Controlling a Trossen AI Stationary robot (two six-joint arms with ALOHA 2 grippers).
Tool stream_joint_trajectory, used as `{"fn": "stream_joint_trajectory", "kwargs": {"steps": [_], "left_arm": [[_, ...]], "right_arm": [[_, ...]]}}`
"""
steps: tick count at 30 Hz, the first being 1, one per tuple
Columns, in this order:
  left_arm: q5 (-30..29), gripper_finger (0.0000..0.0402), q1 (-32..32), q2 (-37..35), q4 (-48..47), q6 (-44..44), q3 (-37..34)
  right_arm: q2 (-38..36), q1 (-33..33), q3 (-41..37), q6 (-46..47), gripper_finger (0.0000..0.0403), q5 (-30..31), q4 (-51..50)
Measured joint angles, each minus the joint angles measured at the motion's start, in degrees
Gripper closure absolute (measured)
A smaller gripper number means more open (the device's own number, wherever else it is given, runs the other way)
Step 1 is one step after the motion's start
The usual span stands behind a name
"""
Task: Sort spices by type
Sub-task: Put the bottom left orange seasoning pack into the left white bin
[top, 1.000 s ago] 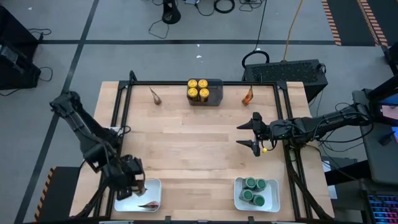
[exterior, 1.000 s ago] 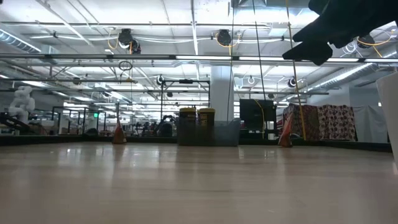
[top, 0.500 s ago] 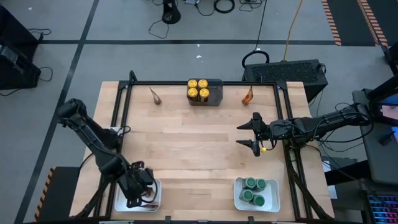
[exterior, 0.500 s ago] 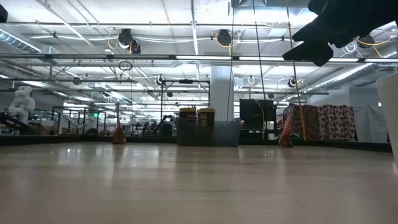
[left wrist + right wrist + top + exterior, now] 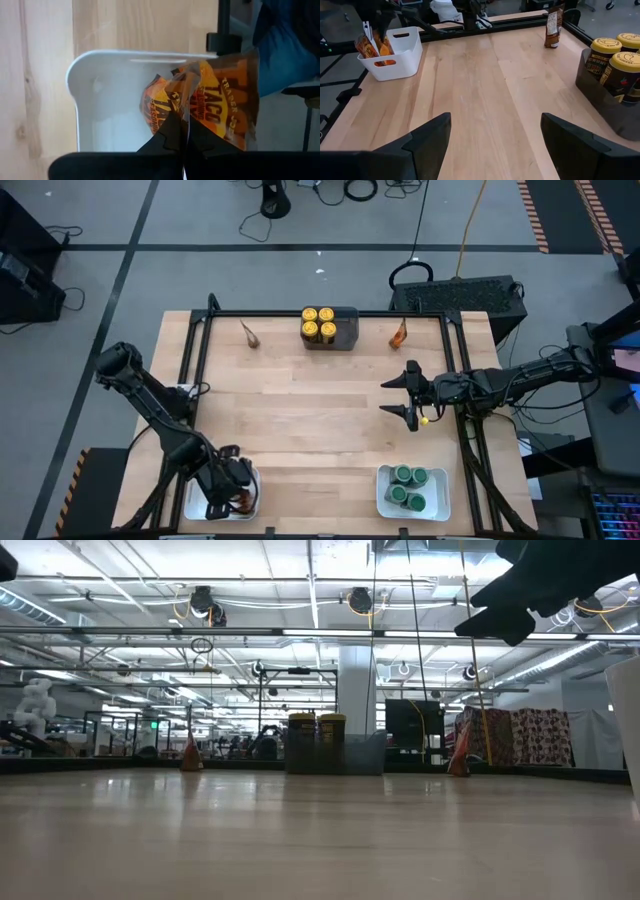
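My left gripper (image 5: 183,136) is shut on an orange taco-seasoning packet (image 5: 227,97) over the white tray (image 5: 107,85) at the table's near-left corner (image 5: 250,480). A second orange packet (image 5: 156,106) sits in that tray beside it. My right gripper (image 5: 398,396) hangs open above the table's right-middle, touching nothing. Two more packets stand upright on their bottom edges near the far edge, one on the left (image 5: 248,333) and one on the right (image 5: 400,335). Yellow-lidded jars (image 5: 319,321) stand in the left part of a dark grey bin. Green-lidded jars (image 5: 408,484) sit in the near-right white tray. My left gripper pinches the packet's crimped top edge (image 5: 186,82) between its two fingers, coming from above and pointing down. The packet hangs below the fingers inside the tray, against the second packet; whether its lower end rests on the tray floor cannot be seen.
A black metal frame (image 5: 200,350) runs along the table's left, far and right sides. The dark grey bin (image 5: 345,328) sits at the middle of the far edge. Bare wood (image 5: 310,420) spans the table's middle between the trays and the bin.
My left gripper has carried its packet toward the table's near edge and down into the near-left tray, where it now hangs beside the packet lying there. The left arm's elbow has swung inward with it. My right arm has kept still.
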Motion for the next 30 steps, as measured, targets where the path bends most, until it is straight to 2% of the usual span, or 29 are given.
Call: {"fn": "stream_joint_trajectory", "kwargs": {"steps": [7, 27, 30], "left_arm": [[-1.2, 0.0400, 0.0, 0.0, 2.2, 1.5, 0.0], [-3.0, 0.0337, 0.0, 0.0, 1.5, 1.3, 0.0], [-2.6, 0.0321, 0.2, 0.0, 1.5, -2.2, 0.0]], "right_arm": [[0.0, 0.0, 0.0, -0.1, 0.0111, 0.0, 0.0], [0.0, 0.0, 0.0, -0.6, 0.0111, 0.0, 0.0], [0.0, 0.0, 0.0, -0.6, 0.0111, 0.0, 0.0]]}}
